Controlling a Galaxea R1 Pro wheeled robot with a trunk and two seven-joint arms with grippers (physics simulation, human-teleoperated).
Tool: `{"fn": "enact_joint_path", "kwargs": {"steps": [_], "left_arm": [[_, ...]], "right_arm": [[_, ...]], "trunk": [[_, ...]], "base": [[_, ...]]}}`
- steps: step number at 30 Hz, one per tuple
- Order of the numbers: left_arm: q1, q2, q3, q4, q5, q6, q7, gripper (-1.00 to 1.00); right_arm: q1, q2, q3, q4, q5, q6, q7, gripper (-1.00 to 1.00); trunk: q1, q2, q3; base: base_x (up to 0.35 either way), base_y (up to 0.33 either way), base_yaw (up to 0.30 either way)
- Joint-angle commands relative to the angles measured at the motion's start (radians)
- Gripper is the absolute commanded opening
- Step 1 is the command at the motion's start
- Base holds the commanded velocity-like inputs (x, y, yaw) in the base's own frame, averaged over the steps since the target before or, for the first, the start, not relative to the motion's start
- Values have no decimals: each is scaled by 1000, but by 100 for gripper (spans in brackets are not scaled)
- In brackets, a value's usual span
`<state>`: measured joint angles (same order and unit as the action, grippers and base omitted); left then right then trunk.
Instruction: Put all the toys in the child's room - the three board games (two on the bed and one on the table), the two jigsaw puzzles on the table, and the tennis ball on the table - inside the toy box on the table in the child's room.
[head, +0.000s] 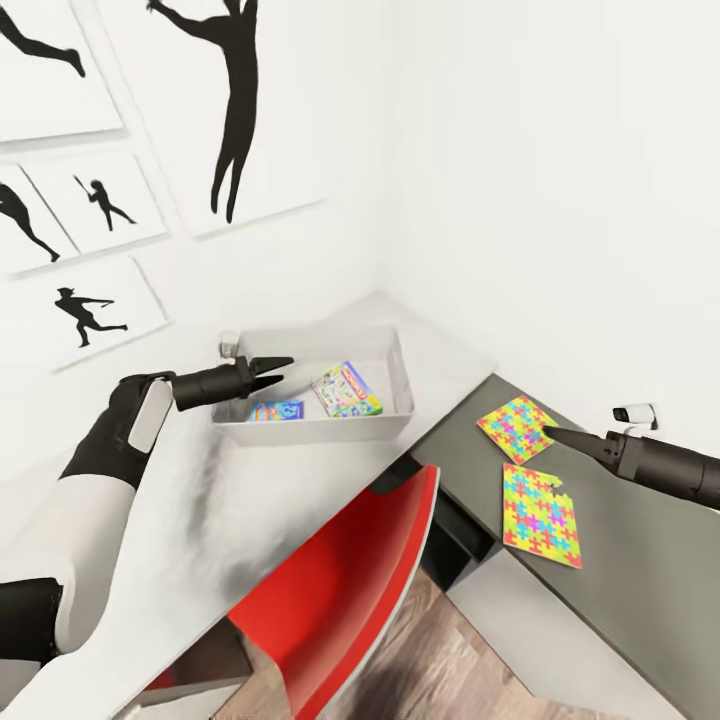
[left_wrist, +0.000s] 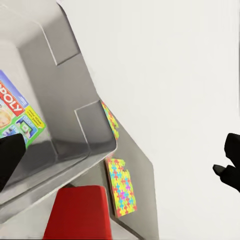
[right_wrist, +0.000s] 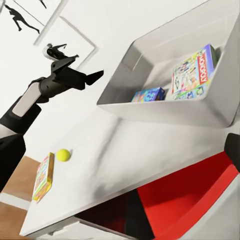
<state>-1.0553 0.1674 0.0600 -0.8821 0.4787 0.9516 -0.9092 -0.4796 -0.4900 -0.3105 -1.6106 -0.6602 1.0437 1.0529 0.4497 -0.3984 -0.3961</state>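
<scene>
The light grey toy box (head: 400, 372) stands on the white table and holds two board games, a Monopoly box (head: 346, 390) and a smaller blue one (head: 275, 411). My left gripper (head: 272, 368) hovers open over the box's left rim, its fingers (left_wrist: 9, 155) wide apart and empty. Two jigsaw puzzles (head: 513, 427) (head: 541, 516) lie flat on the lower grey table. My right gripper (head: 548, 433) is open, its tip at the nearer puzzle's edge; contact is unclear. The right wrist view shows the tennis ball (right_wrist: 63, 155) beside a third board game (right_wrist: 43, 176) near the white table's edge.
A red chair (head: 345, 590) is tucked between the white table (head: 200, 520) and the lower grey table (head: 640, 580). White walls meet in a corner right behind the toy box, with black silhouette pictures (head: 235, 100) on the left wall. Wood-plank floor (head: 420, 660) lies below.
</scene>
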Motion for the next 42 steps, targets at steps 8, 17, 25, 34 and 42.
{"fn": "enact_joint_path", "kwargs": {"steps": [8, 17, 25, 34, 42], "left_arm": [[5, -7, 1, -14, -3, 3, -2, 100], [11, -10, 2, -31, -4, 3, 0, 100], [27, -6, 4, -37, -6, 3, 1, 100], [34, -3, 4, -39, -10, 3, 2, 100], [37, -3, 4, -40, -14, 2, 2, 100]], "right_arm": [[-1, 0, 0, 0, 2, 4, 4, 100], [-1, 1, 2, 0, 3, 4, 4, 100], [-4, 3, 16, 0, 3, 4, -6, 100], [-8, 5, 32, 0, 4, 4, -53, 100], [-9, 5, 36, 0, 3, 4, -69, 100]], "trunk": [[0, -2, 10], [0, -2, 23], [0, -2, 35], [0, -2, 46], [0, -2, 56]], "base": [[-74, 0, 139], [-21, 0, 142], [-6, 0, 166], [-2, 0, 202], [-1, 0, 223]]}}
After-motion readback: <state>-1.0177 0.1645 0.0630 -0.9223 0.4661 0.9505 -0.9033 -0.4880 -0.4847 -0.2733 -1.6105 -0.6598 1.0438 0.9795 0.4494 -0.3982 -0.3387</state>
